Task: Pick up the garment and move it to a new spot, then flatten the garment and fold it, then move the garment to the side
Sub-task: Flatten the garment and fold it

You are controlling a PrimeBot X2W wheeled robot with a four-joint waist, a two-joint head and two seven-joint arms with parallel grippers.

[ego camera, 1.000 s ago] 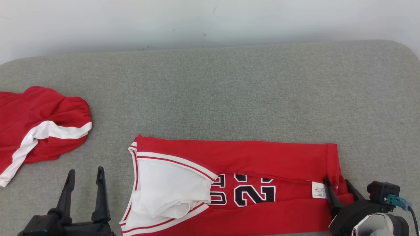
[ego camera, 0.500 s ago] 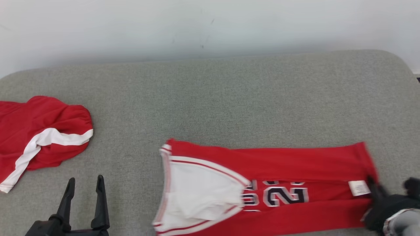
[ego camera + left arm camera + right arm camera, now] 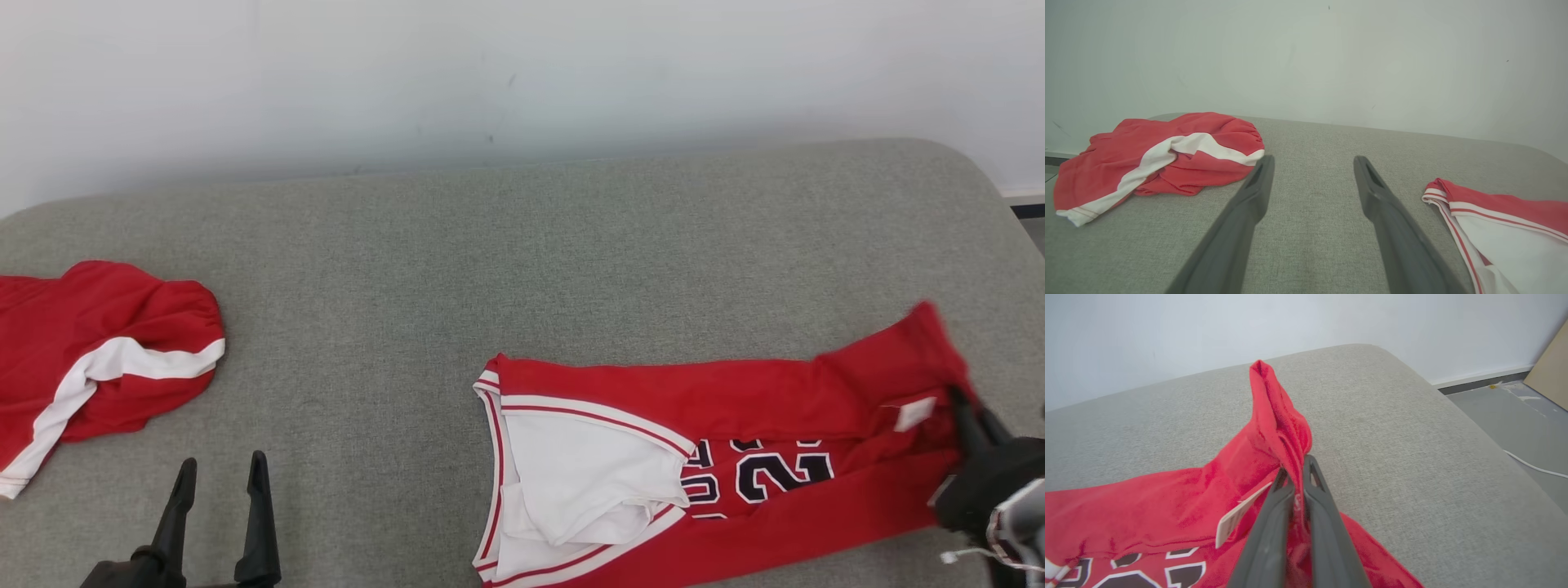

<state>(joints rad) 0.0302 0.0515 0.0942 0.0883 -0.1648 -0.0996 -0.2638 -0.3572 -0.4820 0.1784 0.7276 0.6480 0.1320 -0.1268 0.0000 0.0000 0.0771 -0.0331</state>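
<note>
The red jersey (image 3: 735,433) lies as a long folded strip along the front edge of the grey cushion (image 3: 522,269), toward its right end, so the folding stage seems in hand. Next, the pinched hem end probably has to be carried across without spilling the side folds. The right gripper (image 3: 1295,467) is clamped tight on that hem, bunched upright between its fingers (image 3: 1327,522), while the left gripper (image 3: 1313,161) stands wide open and empty, well apart from the collar end.

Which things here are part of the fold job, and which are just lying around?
In the job: red number jersey, its tagged end pinched by the shut right gripper; left gripper, open; grey padded surface.
Lying about: crumpled red garment with white stripe; white cable on the floor.
</note>
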